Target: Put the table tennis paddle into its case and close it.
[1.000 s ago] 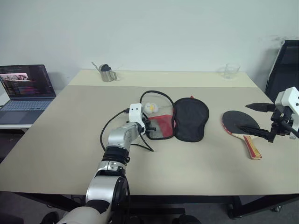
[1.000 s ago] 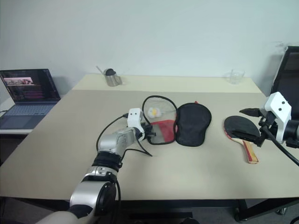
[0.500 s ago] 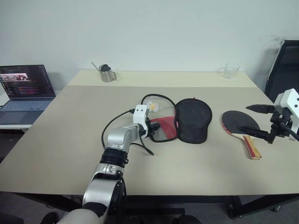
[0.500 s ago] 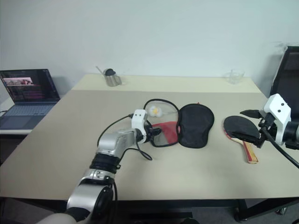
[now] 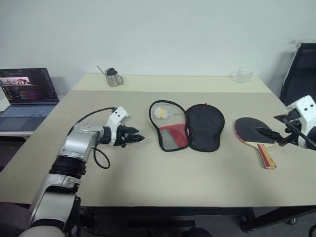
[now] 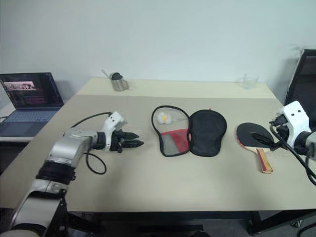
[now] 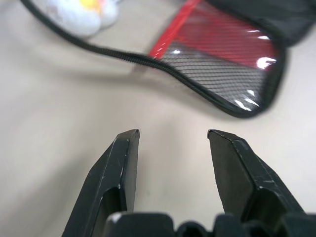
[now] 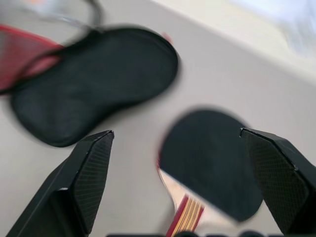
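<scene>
The case (image 5: 205,126) lies unzipped and spread flat mid-table, its black half on the right and its red and mesh half (image 5: 170,132) on the left. A white and yellow soft object (image 5: 159,112) rests inside the left half. To the right lies the table tennis paddle (image 5: 251,130), black face up, handle (image 5: 266,155) toward me. My left gripper (image 5: 134,138) is open and empty, left of the case and apart from it; the left wrist view shows the mesh half (image 7: 222,64) beyond its fingertips (image 7: 127,143). My right gripper (image 8: 176,132) hangs open just over the paddle (image 8: 212,158).
A laptop (image 5: 27,94) sits on a side table at the far left. A metal cup (image 5: 113,77) and a clear glass (image 5: 243,74) stand along the table's far edge. A black chair (image 5: 298,69) is at the right. A black cable (image 5: 91,148) loops from my left wrist.
My left gripper was shut on the case's left edge; it has opened, let go and drawn back left. The right gripper has drifted right and lower over the paddle.
</scene>
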Action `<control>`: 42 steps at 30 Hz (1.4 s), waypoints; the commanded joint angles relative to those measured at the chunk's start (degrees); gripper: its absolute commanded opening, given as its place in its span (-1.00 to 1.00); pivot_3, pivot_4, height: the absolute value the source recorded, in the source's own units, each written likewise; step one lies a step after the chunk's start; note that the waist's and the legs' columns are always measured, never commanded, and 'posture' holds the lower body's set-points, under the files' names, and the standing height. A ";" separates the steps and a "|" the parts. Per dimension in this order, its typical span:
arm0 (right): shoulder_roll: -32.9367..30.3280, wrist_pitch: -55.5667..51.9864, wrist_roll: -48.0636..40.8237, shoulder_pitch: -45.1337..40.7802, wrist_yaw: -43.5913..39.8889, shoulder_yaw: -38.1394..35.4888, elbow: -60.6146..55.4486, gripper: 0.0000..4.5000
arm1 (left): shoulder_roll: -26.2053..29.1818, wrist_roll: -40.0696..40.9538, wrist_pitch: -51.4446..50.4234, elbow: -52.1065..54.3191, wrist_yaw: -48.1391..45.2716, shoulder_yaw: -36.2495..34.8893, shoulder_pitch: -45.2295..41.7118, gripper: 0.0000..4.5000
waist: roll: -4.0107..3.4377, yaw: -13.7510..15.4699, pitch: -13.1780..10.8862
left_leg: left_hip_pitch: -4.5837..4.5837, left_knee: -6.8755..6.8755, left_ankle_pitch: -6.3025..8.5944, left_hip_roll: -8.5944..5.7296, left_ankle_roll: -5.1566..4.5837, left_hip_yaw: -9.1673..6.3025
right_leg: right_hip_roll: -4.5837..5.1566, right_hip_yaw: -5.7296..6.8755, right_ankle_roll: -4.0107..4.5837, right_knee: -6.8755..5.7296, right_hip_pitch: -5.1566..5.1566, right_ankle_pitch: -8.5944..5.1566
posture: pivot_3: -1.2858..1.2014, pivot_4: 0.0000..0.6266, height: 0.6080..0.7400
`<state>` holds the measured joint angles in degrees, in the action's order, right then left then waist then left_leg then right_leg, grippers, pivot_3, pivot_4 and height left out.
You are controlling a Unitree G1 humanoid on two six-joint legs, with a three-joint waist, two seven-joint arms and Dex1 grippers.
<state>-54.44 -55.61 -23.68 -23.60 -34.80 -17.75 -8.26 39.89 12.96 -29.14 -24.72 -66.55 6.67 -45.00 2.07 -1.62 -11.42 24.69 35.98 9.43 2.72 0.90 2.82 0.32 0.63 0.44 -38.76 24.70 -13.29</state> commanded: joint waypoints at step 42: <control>25.70 -17.21 7.78 -15.03 33.03 -7.20 6.40 -0.53 | -1.26 11.91 -1.91 11.52 -9.25 -4.94 -4.01 0.08 | 0.04 -0.38 0.04 | 0.13 -0.05 -0.01 -0.07 -0.03 0.11 | -0.38 -0.16 -0.07 -0.12 0.30 0.02 | 0.03 -0.52 1.00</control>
<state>-28.28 -72.19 -14.77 -34.83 -2.23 -23.50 4.46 37.98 24.85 -32.04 -13.79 -75.75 2.93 -48.02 2.11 -1.99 -11.38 24.83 35.91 9.43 2.66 0.87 2.96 -0.07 0.42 0.37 -38.90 25.07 -13.26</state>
